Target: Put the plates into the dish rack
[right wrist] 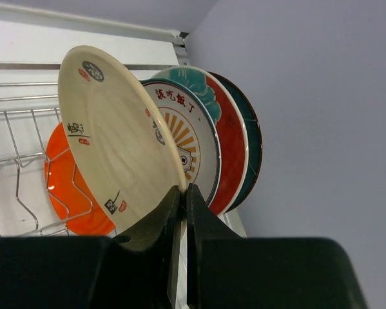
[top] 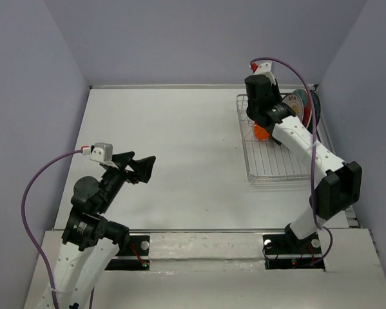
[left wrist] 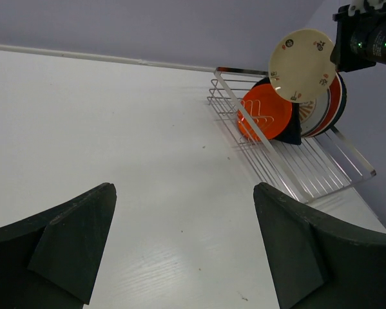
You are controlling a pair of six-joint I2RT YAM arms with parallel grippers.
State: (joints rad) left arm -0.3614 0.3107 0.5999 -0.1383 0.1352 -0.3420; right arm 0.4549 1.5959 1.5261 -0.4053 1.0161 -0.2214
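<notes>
My right claw (right wrist: 182,193) is clamped on the rim of the cream plate (right wrist: 115,141), which is tilted above the far end of the dish rack (top: 270,168). The orange plate (right wrist: 67,187), sunburst plate (right wrist: 193,148), teal-and-red plate (right wrist: 228,148) and dark teal plate (right wrist: 252,141) stand on edge in that end of the rack. My left claw (left wrist: 183,193) hangs spread wide, well left of the rack.

Left arm folded back near its base, left gripper (top: 149,169) pointing forward, jaws wide apart; right arm stretched far forward, right gripper (right wrist: 182,196) jaws pinched on plate (right wrist: 115,148) rim.
</notes>
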